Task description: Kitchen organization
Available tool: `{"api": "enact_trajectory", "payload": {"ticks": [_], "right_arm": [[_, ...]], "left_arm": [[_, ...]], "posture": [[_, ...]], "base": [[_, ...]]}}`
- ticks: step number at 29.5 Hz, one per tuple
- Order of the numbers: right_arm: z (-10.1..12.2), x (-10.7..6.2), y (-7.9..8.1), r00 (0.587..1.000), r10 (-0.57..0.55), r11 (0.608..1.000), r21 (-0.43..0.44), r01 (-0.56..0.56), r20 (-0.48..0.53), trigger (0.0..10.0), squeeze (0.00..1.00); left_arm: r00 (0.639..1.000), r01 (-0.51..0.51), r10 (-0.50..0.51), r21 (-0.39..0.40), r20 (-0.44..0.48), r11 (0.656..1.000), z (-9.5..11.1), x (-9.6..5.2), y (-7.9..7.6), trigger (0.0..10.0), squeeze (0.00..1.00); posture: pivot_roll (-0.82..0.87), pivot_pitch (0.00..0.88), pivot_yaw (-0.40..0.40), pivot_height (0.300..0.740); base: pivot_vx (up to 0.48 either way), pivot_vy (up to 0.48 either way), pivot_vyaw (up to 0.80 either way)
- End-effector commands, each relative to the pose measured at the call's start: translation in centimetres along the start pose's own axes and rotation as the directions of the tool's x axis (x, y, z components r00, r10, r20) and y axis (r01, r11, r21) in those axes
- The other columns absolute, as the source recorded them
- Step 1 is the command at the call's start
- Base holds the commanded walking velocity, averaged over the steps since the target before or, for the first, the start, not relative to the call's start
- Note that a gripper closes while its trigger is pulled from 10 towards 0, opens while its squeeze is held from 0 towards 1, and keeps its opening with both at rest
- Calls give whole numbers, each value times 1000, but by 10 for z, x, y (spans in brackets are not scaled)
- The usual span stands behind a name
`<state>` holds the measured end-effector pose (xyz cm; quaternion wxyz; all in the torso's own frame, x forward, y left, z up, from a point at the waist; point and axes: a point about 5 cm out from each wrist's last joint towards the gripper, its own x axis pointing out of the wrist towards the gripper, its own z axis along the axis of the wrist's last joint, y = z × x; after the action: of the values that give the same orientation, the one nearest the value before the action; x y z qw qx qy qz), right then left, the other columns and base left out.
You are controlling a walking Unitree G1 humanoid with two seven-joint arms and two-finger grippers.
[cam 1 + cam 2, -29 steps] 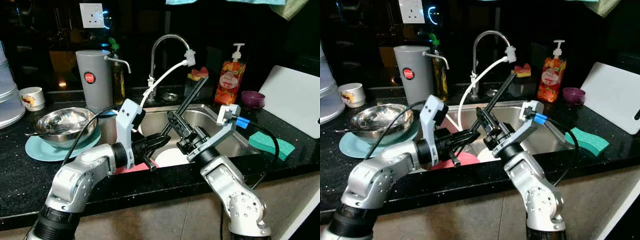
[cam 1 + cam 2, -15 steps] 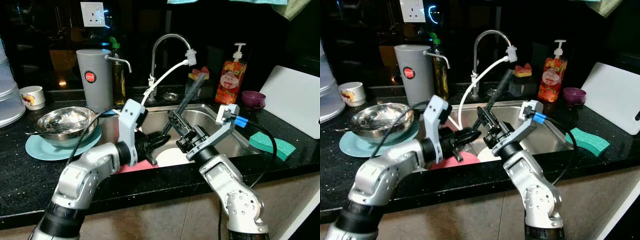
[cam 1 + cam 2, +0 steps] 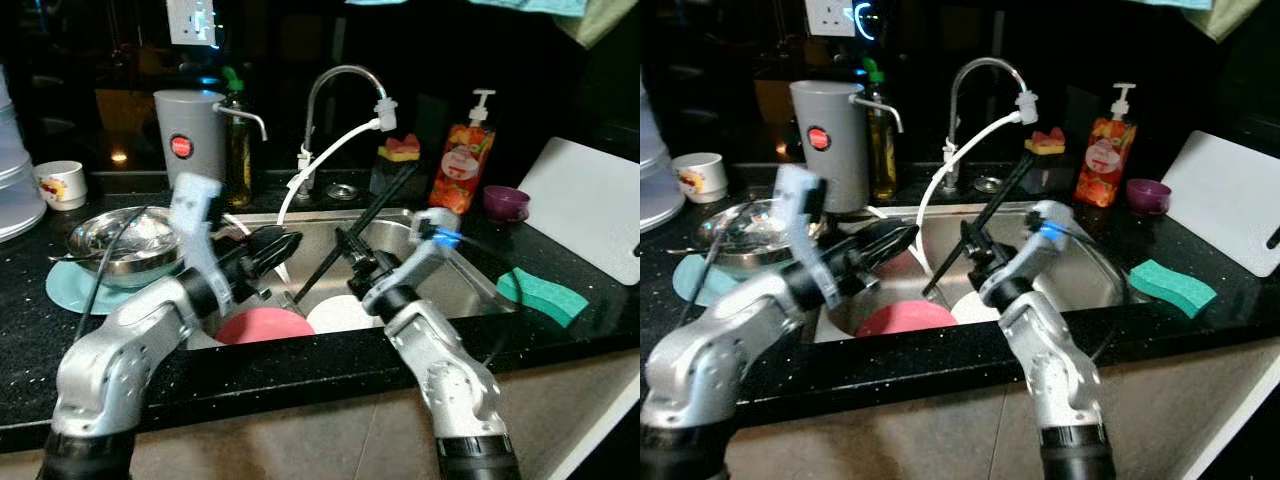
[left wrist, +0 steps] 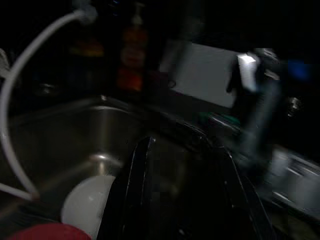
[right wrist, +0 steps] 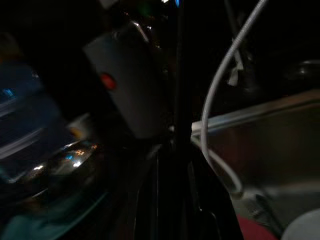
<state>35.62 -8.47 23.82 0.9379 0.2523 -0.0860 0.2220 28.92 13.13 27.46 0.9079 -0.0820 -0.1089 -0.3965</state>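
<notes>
My right gripper [image 3: 352, 262] hangs over the steel sink [image 3: 470, 285], shut on a long black utensil [image 3: 385, 205] that slants up toward the faucet [image 3: 340, 72]. The right wrist view has that utensil [image 5: 181, 100] running straight between the fingers. My left gripper [image 3: 275, 245] is above the sink's left side, pointing right, open with nothing between its fingers [image 4: 130, 190]. A red plate [image 3: 265, 326] and a white plate [image 3: 340, 315] lie side by side in the sink bottom. The frames are blurred.
A steel bowl [image 3: 115, 240] sits on a teal plate [image 3: 65, 290] left of the sink, by a grey jug [image 3: 190, 135] and a mug [image 3: 60, 185]. A white hose [image 3: 330, 150] droops from the faucet. Soap bottle [image 3: 455, 165], purple cup [image 3: 505, 200], green sponge [image 3: 540, 295] and white board [image 3: 590, 200] are on the right.
My left gripper has lifted up and to the left, away from the red plate. The right gripper with the utensil has shifted a little left. The camera has also moved.
</notes>
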Motion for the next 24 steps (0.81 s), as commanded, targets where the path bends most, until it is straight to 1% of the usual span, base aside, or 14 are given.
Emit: {"api": "enact_trajectory", "payload": {"ticks": [1,3,4,7,8,9,10,12,15,17,18,19,22,24], "right_arm": [[-3,5,-6,999,-48,998,-32,48,4,10000,0],[-6,9,-8,998,-69,997,-41,69,-1,10000,0],[-11,15,-10,995,-100,993,-62,99,-12,10000,0],[-38,23,-18,977,-189,973,-150,173,-100,10000,0],[-48,23,-19,967,-207,967,-180,179,-151,10000,722],[-48,23,-19,967,-207,967,-180,179,-151,10000,722],[-60,20,-21,954,-221,964,-197,181,-201,10000,1000],[-63,19,-22,952,-222,964,-193,182,-211,10000,1000],[-61,20,-20,966,-193,973,-165,164,-175,10000,1000],[-48,22,-14,985,-144,982,-137,131,-92,10000,1000],[-38,23,-9,992,-123,984,-137,117,-36,10000,0],[-38,23,-9,992,-123,984,-137,117,-36,10000,0],[-19,22,-3,994,-92,981,-164,101,65,10000,0],[-3,17,1,987,-75,978,-182,101,145,10000,0]], "left_arm": [[1000,26,-26,-1,-18,1000,-1,0,-6,10000,0],[1000,14,-14,-1,-22,1000,-2,-1,-5,10000,0],[1000,-10,10,-6,-24,1000,-2,-2,-3,10000,0],[995,-94,94,-32,-20,995,-1,-5,7,10000,0],[994,-110,109,-38,-17,993,-1,-5,9,10000,0],[994,-110,109,-38,-17,993,-1,-5,9,10000,0],[991,-130,129,-43,-17,991,-1,-6,10,10000,0],[990,-139,138,-44,-18,989,-1,-6,11,10000,0],[987,-163,162,-52,-23,985,-3,-8,12,10000,0],[984,-175,174,-57,-32,983,-5,-10,12,10000,0],[983,-181,179,-61,-38,982,-7,-10,13,10000,0],[983,-181,179,-61,-38,982,-7,-10,13,10000,0],[980,-195,192,-73,-45,978,-8,-9,16,10000,0],[972,-234,231,-70,-47,970,-9,-5,21,10000,0]], "posture": [[215,18,-121,740],[235,24,-126,740],[249,24,-128,740],[266,22,-132,740],[277,18,-137,740],[277,18,-137,740],[277,18,-137,740],[277,18,-137,740],[295,22,-144,740],[288,21,-138,740],[277,17,-129,740],[277,17,-129,740],[265,12,-120,740],[256,9,-112,740]], "base": [[0,0,0],[0,0,0],[0,0,0],[0,0,0],[0,0,0],[0,0,0],[0,0,0],[0,0,0],[0,0,0],[0,0,0],[0,0,0],[0,0,0],[0,0,0],[0,0,0]]}}
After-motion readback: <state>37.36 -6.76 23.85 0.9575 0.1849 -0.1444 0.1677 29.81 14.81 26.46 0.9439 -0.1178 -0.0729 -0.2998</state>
